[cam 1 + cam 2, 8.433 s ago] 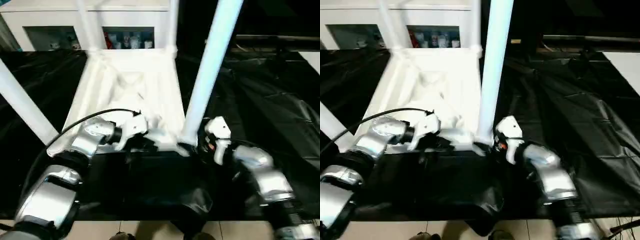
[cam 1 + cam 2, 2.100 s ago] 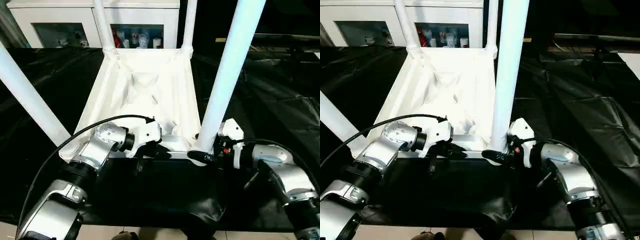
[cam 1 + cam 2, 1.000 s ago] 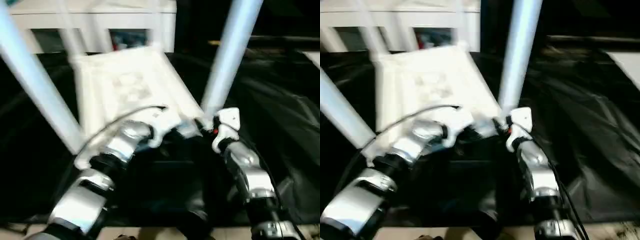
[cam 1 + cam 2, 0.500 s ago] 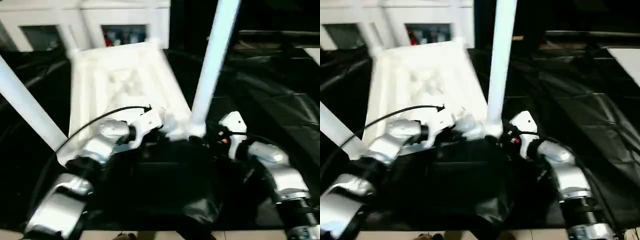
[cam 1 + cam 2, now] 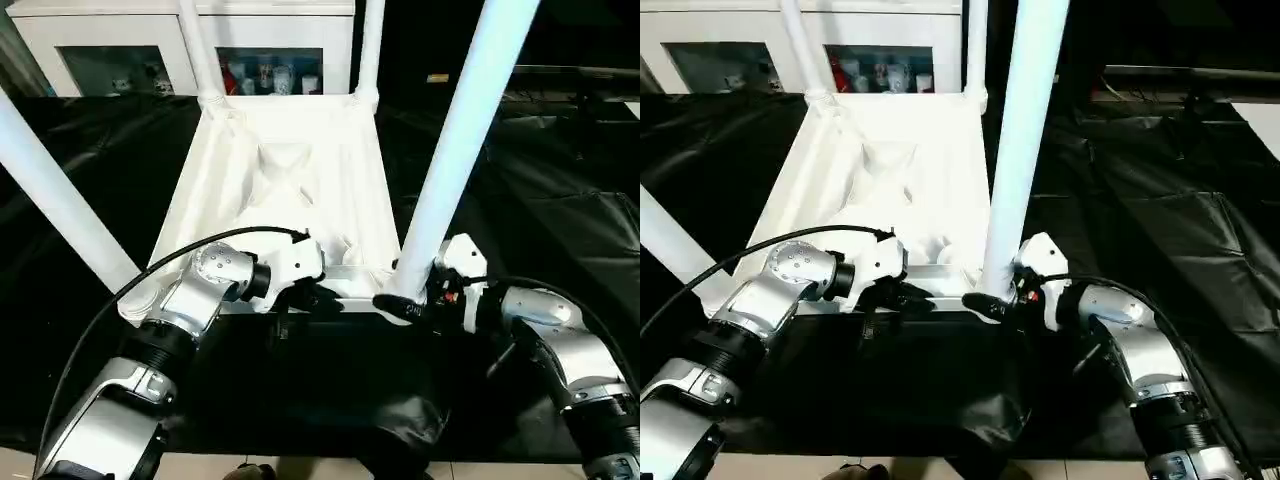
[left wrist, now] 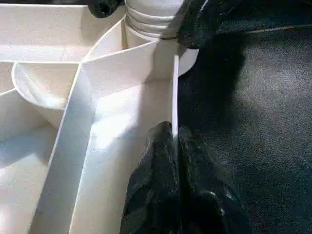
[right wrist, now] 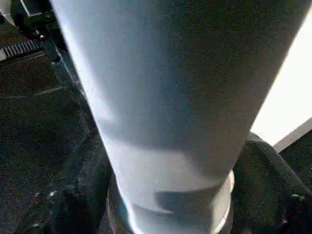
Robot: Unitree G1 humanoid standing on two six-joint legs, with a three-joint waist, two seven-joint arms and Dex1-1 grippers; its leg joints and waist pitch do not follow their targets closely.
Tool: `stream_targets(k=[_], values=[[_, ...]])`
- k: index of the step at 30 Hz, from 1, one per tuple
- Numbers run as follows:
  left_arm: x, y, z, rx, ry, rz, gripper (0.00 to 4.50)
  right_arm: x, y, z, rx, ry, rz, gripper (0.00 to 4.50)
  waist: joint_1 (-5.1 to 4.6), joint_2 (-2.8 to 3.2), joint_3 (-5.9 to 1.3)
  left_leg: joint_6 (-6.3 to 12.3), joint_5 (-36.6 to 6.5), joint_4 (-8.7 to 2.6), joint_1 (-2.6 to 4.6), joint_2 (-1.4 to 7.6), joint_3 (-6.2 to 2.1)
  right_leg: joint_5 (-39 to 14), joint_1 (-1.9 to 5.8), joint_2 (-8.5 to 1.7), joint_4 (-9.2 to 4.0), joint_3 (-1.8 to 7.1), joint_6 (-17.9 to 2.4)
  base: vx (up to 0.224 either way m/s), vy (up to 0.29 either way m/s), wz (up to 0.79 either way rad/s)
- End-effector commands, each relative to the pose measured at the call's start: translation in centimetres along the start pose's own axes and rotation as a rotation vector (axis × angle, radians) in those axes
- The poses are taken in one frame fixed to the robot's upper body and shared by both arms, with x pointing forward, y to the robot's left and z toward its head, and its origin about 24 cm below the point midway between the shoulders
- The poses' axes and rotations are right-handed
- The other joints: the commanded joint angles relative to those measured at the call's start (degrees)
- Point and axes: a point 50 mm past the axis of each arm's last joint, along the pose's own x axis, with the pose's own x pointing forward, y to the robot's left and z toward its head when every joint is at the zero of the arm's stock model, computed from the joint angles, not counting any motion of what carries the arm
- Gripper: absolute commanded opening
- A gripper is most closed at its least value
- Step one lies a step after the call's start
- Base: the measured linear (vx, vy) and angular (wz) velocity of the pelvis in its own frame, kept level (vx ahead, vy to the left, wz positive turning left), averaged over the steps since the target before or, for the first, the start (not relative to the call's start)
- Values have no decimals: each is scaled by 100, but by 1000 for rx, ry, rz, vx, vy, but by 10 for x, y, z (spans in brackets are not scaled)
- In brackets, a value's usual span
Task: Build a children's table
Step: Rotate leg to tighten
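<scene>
The left claw [image 6: 173,146] pinches the tabletop [image 5: 290,180] rim. The right claw [image 7: 170,195] grasps the near-right leg [image 5: 455,160] at its socket. Press that leg straight down, holding the rim steady.

We see the head views sharp and evenly lit from above, with no motion blur. The white tabletop [image 5: 285,190] glares until its ribs nearly wash out, while the black sheeting [image 5: 560,200] carries soft sheen along its folds. In the right wrist view the near leg [image 7: 165,97] looms soft and unfocused, shading from pale blue to dark.
</scene>
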Motion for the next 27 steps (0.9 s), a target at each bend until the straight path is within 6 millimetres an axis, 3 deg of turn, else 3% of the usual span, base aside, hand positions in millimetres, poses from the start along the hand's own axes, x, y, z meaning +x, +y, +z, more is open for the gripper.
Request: stream_targets(k=[1,5,12,14,15,17,20,23,26,27], values=[[0,-2,0,-24,-43,2,0,0,0,-1,-1,12,9,316,2,-127,-366,830,-476,-284,101,282,-83,-66,309,-227,-237,114,-1651,0,0,0],[-1,-2,-1,-27,-43,4,0,-1,-1,-1,1,11,2,282,3,-120,-371,801,-519,-283,108,288,-87,-181,308,-221,-239,110,-1657,0,0,0],[1,-4,-6,-51,-33,0,0,0,2,-9,42,15,-14,272,7,-113,-388,857,-402,-257,103,279,-83,51,320,-217,-209,107,-1716,0,0,0],[4,-3,-6,-77,-37,31,0,4,0,-12,68,17,-71,271,-5,-114,-378,822,-464,-262,100,278,-84,-67,312,-221,-220,108,-1710,0,0,0],[11,3,-8,-127,-29,123,0,12,-3,-18,113,4,-197,270,-24,-119,-373,795,-491,-264,94,276,-83,-135,302,-225,-229,113,-1711,0,0,0],[15,5,-10,-151,-21,156,0,17,-3,-21,143,-1,-255,270,-80,-124,-339,528,-933,-299,110,256,-98,-896,275,-224,-321,116,-1591,0,0,0],[23,11,-13,-253,-17,286,0,31,-1,-27,232,-24,-411,270,-140,-117,-300,291,-1343,-339,129,257,-115,-1644,238,-219,-393,126,-1384,0,0,0],[29,17,-15,-318,0,408,0,40,-2,-32,294,-19,-601,270,-184,-106,-260,21,-1908,-395,178,245,-160,-2631,177,-224,-492,132,-1005,0,0,0],[32,21,-14,-341,5,480,0,43,-2,-33,323,-9,-695,270,-198,-89,-284,-40,-1973,-419,201,241,-168,-2581,174,-209,-513,133,-897,0,0,0],[34,22,-14,-346,6,493,0,45,-1,-33,334,-12,-709,270,-192,-89,-310,-16,-1868,-424,200,242,-171,-2339,202,-212,-501,132,-920,0,0,0]])
